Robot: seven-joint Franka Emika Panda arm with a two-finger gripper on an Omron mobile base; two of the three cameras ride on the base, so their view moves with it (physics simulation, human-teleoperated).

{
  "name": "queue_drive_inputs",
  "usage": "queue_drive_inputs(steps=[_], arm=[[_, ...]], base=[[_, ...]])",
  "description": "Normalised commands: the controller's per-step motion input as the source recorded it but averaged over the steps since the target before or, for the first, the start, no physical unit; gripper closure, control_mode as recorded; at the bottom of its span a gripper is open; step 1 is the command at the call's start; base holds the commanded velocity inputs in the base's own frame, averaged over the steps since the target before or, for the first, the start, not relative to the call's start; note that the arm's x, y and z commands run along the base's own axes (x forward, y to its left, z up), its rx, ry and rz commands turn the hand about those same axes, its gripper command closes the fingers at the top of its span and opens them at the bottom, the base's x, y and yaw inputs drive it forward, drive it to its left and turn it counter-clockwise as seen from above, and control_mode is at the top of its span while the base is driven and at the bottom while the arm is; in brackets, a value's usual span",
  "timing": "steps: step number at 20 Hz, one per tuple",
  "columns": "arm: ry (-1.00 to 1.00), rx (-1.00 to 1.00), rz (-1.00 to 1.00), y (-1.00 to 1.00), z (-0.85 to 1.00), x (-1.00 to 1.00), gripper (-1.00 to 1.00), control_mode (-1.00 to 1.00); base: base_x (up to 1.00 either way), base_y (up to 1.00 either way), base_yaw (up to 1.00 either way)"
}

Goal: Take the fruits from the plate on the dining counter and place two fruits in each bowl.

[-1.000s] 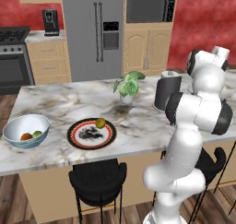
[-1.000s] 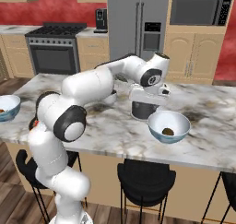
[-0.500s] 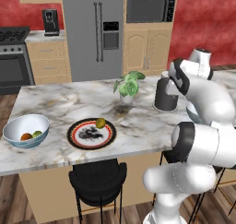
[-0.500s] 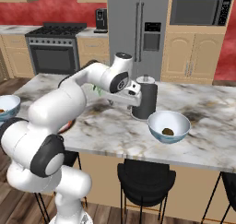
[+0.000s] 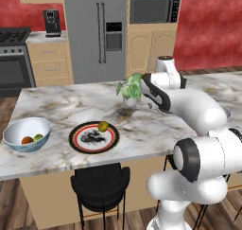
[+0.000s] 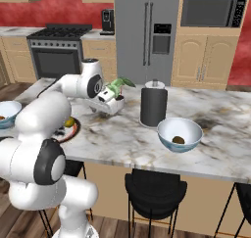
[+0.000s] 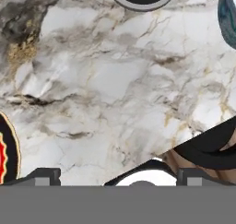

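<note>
On the dining counter (image 5: 61, 106) lies the plate (image 5: 93, 137) with the yellow-green fruit (image 5: 103, 126) on its far rim. The left bowl (image 5: 26, 134) holds the orange fruit (image 5: 27, 140) and the green fruit (image 5: 38, 137). The dark brown fruit (image 6: 179, 140) lies in the right bowl (image 6: 180, 134). My gripper (image 6: 105, 106) hangs open and empty over bare marble beside the potted plant (image 6: 116, 87), right of the plate. In the hand view the fingertips (image 7: 44, 174) stand wide apart, and the plate's rim (image 7: 7, 149) shows at the left edge.
A black paper towel holder (image 6: 153, 107) stands between the plant and the right bowl. Black stools (image 5: 100, 184) sit under the counter's near edge. Fridge, stove and cabinets line the far wall.
The arm has swung left from beside the paper towel holder, to the plant's side, toward the plate. The gripper stays empty and the fruits have not moved.
</note>
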Motion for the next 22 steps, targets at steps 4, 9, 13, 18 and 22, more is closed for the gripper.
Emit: queue_drive_inputs(steps=[4,9,13,18,22], arm=[[0.28,0.03,-0.05,0.82,0.0,0.64,-1.0,-1.0],[0.03,0.01,0.01,0.07,-0.01,0.35,-1.0,-1.0],[0.06,0.05,0.35,0.29,-0.07,0.11,-1.0,-1.0],[0.07,0.0,0.34,0.26,0.0,0.0,-1.0,-1.0],[0.1,-0.01,0.28,0.59,-0.02,-0.01,-1.0,-1.0]], base=[[0.0,0.0,0.0],[0.0,0.0,0.0],[0.0,0.0,0.0],[0.0,0.0,0.0],[0.0,0.0,0.0]])
